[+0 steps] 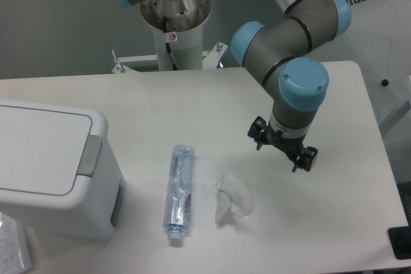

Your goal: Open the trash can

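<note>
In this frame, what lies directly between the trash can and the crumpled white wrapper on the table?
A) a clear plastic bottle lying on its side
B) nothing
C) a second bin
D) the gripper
A: the clear plastic bottle lies flat between the trash can and the wrapper; the gripper hangs further right.

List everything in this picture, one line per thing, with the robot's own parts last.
trash can: one, white with a grey push tab, lid down, left edge of the table
bottle: one, clear plastic, lying on its side, right of the trash can
wrapper: one, crumpled white, right of the bottle
table: one, white, under all of these
arm: one, grey with blue caps, reaching over the table's right side
pincer: one, black, above the table right of the wrapper, holding nothing; fully open
</note>
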`<state>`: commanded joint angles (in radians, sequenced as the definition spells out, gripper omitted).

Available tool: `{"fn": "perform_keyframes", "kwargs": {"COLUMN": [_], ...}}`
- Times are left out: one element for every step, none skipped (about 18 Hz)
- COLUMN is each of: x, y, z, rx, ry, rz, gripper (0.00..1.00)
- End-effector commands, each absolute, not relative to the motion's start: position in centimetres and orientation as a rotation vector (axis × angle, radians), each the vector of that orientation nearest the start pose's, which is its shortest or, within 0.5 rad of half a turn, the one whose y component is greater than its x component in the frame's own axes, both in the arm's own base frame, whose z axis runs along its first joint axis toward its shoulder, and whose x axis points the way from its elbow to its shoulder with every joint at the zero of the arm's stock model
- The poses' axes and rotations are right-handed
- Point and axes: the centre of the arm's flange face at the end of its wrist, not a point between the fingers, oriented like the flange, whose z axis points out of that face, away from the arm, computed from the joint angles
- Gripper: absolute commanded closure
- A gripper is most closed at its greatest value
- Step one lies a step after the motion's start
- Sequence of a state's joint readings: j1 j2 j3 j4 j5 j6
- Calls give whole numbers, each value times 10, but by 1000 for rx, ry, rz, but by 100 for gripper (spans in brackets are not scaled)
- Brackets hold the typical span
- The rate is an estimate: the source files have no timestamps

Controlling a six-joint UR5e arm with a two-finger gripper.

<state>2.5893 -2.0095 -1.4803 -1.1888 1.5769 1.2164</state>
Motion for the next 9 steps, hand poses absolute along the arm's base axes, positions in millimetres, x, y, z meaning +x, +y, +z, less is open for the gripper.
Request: {"fn": "perform_keyframes", "kwargs": {"x": [-486, -486, -486, -486, -486, -485, -484, -484, -483], "y": [455, 454, 454, 454, 455, 456, 458, 459, 459], "z": [317, 318, 321, 324, 325, 325, 323, 323, 324], "rx": [-3116, -3115, -3113, -3104, -3082, -3060, -3038, -3026, -3028], "ry": [312, 309, 307, 301, 295, 291, 285, 261, 197], "rz": [52, 51, 54, 57, 42, 23, 1, -10, -14], "gripper": [0, 0, 0, 0, 0, 0, 0, 0, 0]}}
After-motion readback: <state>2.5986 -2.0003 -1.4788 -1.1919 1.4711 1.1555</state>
